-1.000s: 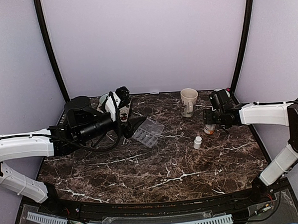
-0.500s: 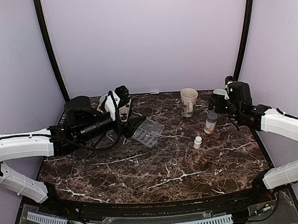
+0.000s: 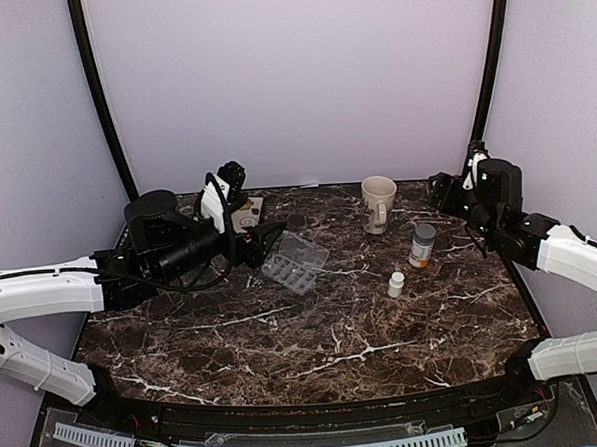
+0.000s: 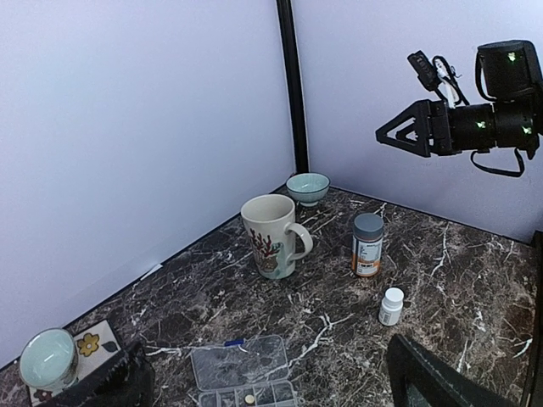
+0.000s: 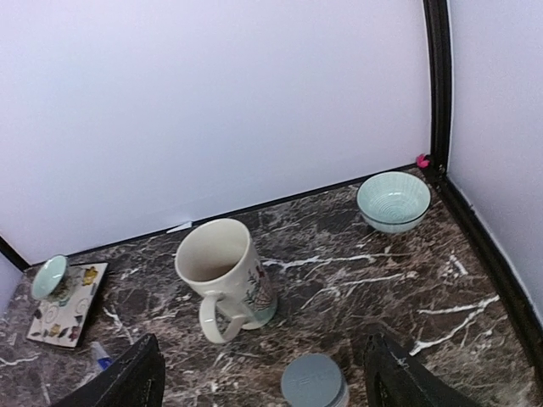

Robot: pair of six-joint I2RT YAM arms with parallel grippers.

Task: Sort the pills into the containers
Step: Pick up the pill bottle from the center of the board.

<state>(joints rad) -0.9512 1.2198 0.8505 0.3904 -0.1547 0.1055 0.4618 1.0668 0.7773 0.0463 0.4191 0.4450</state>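
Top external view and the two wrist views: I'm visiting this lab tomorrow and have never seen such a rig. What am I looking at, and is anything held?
Two white robot arms are bolted at the near edge of a marble table. The wide picture comes from a camera above and behind them. The other two come from a camera on each wrist, with that arm's dark fingers in the bottom corners. On the table are a clear pill organizer, a mug, an orange pill bottle, a small white bottle, a teal bowl and a smaller bowl on a patterned tile. Both grippers hang in the air. Both are open and hold nothing.
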